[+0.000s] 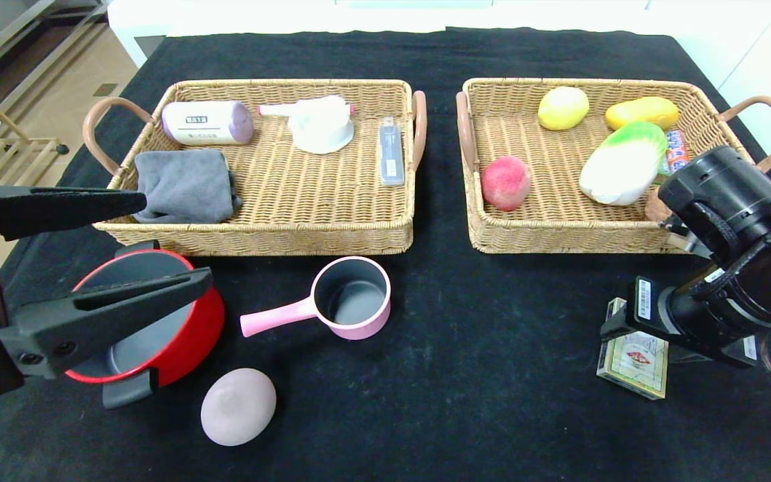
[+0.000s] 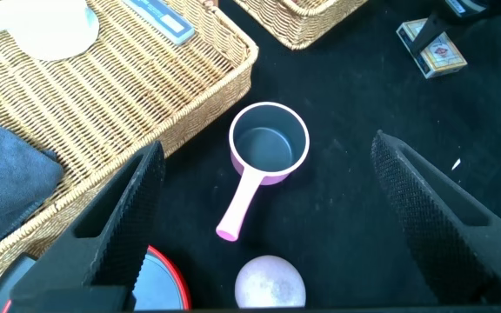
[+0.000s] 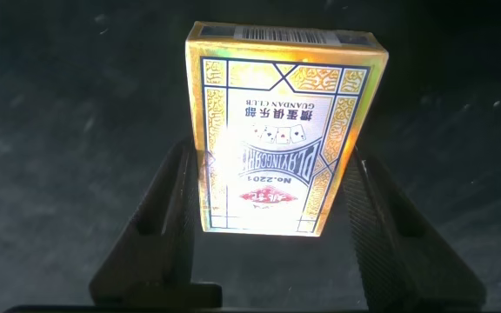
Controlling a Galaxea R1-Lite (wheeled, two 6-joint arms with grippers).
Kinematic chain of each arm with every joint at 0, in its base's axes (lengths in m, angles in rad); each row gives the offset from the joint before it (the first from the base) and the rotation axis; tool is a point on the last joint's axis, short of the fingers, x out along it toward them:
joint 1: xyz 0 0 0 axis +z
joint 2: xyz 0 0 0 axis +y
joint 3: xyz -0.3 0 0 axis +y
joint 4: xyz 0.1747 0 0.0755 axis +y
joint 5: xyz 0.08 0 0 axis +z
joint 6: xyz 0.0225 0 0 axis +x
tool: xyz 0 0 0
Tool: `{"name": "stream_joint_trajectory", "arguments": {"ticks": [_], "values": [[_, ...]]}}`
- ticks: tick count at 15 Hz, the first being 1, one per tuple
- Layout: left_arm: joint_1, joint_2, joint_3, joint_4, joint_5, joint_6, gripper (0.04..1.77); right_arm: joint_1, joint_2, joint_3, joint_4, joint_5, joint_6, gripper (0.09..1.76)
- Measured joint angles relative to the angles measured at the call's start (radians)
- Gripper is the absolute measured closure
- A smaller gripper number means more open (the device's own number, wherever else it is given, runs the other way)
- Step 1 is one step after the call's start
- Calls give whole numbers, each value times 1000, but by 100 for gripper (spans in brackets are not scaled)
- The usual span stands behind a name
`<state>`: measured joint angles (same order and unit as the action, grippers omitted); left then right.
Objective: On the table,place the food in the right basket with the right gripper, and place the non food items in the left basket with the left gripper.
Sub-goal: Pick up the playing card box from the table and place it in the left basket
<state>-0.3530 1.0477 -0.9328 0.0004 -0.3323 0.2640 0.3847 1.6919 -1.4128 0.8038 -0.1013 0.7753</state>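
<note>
Straddling the card box (image 3: 285, 130), our right hand (image 3: 272, 217) grips it, fingers closed on its two sides. The box is held tilted, near the right basket (image 1: 559, 234), its long axis running along the fingers. Our left hand (image 1: 158, 241), spread wide, hovers over the red pot (image 1: 191, 341).

On the bench (image 1: 492, 348), the saucepan (image 1: 349, 296) serves as landmark. Behind it sits the left basket (image 1: 272, 201), holding a cloth (image 1: 185, 184). To its right behind lies the right basket (image 1: 559, 227), holding the cabbage (image 1: 623, 164) and a peach (image 1: 506, 182). The pot (image 1: 151, 314) lies to its left, the egg lump (image 1: 238, 406) in front-left, the card box (image 1: 634, 361) far right.
</note>
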Motion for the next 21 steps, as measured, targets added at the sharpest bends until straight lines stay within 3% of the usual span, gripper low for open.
{"name": "stream_joint_trajectory", "arguments": {"ticks": [9,21], "values": [[0,-1,0,4,0,0,9,31,-84,0,-42,120,-74,79],[0,1,8,4,0,6,9,202,-135,-35,-388,126,-158,79]]}}
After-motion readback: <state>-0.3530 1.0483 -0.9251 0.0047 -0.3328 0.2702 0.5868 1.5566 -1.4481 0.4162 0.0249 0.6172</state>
